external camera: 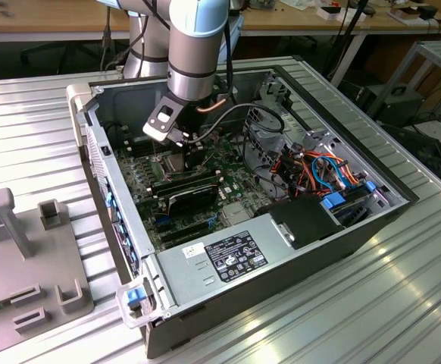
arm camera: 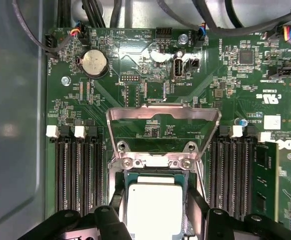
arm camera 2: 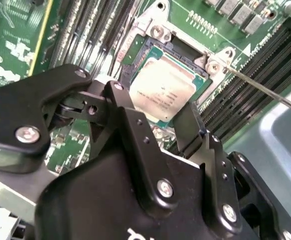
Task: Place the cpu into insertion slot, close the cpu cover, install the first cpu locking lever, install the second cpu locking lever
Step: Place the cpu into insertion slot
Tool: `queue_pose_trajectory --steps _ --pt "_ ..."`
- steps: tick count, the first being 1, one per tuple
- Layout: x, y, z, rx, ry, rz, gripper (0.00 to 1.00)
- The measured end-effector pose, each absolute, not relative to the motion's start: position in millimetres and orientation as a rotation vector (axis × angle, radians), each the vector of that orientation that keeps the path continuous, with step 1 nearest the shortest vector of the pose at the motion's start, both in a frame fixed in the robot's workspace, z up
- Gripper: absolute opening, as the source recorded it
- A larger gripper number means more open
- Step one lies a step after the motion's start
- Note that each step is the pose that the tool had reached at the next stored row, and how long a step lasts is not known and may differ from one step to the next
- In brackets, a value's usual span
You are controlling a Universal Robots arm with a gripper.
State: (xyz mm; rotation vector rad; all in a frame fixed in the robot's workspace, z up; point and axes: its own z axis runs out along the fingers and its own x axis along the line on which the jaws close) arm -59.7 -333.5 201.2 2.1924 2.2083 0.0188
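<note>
Item: hand (arm camera 2: pixel 158 114), black, two-fingered, on a single arm. It was lowered into an open computer case (external camera: pixel 357 227) standing on a ribbed metal counter (external camera: pixel 402 303). State: fingers (arm camera 2: pixel 128 117) clamped on the cpu (arm camera 2: pixel 163 82), one against each of two opposite edges and held apart by the chip's width. The exact contact lines were hard to make out in both wrist views. Location of the cpu: lying flat within the insertion slot (arm camera 2: pixel 183 50), silver-grey top upward and its sides parallel to the slot's rim. The cpu cover (arm camera: pixel 160 111) was raised on its hinge at the slot's far edge, standing up with the green motherboard (arm camera: pixel 210 75) visible through its square opening. A thin metal rod (arm camera 2: pixel 265 90) ran outward from one corner of the slot, lifted clear of the board. Long black memory slots (arm camera: pixel 80 175) flanked the insertion slot on two sides. A round coin battery (arm camera: pixel 94 62) sat beyond the raised cover. Obscured: in the first wrist view the hand (arm camera: pixel 155 207) covered the near part of the cpu (arm camera: pixel 153 197), which was also cut off by the frame edge. In the second wrist view the hand's black body hid the slot's near rim. In the exterior view the hand (external camera: pixel 164 125) hung directly above the slot. A labelled metal box (external camera: pixel 228 258) and a bundle of coloured cables (external camera: pixel 326 171) lay elsewhere in the case. A grey fixture (external camera: pixel 31 258) stood outside the case on the counter.
</note>
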Motion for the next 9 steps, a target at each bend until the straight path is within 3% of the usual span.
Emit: queue_pose_trajectory --steps 9 --pt "-59.7 -333.5 201.2 2.193 2.209 0.019 0.61"
